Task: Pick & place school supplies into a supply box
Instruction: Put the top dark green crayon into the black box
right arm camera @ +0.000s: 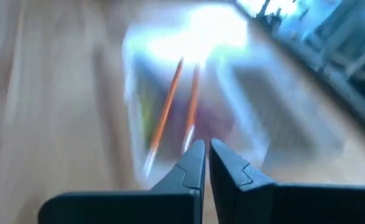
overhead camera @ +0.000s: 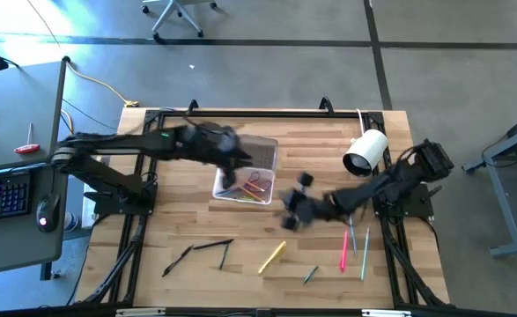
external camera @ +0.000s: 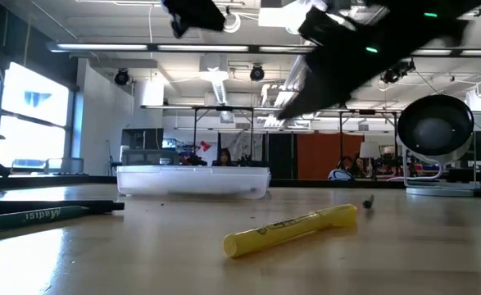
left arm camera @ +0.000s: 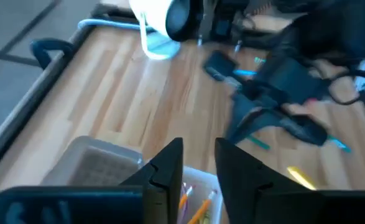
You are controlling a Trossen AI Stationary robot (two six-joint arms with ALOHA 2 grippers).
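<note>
The clear supply box point(overhead camera: 243, 187) sits mid-table with its grey lid point(overhead camera: 260, 151) folded open toward the far edge, and orange pencils point(left arm camera: 194, 208) lie inside it. My left gripper point(left arm camera: 198, 167) hovers open above the box point(left arm camera: 101, 163), holding nothing. My right gripper point(right arm camera: 206, 152) is shut and empty, raised off the table to the right of the box point(right arm camera: 188, 93) and pointing at it. Loose on the wood nearer the front edge lie black pens point(overhead camera: 198, 250), a yellow marker point(overhead camera: 272, 256), a green pen point(overhead camera: 311, 275), a pink pen point(overhead camera: 344, 250) and pale pens point(overhead camera: 364, 257).
A white cylindrical object point(overhead camera: 366, 151) stands near the far right corner, beside the right arm. In the low view the yellow marker point(external camera: 291, 229) lies in front of the box point(external camera: 192, 180), with a black pencil and a green pen point(external camera: 35, 215) at the left. Bare wood lies left of the box.
</note>
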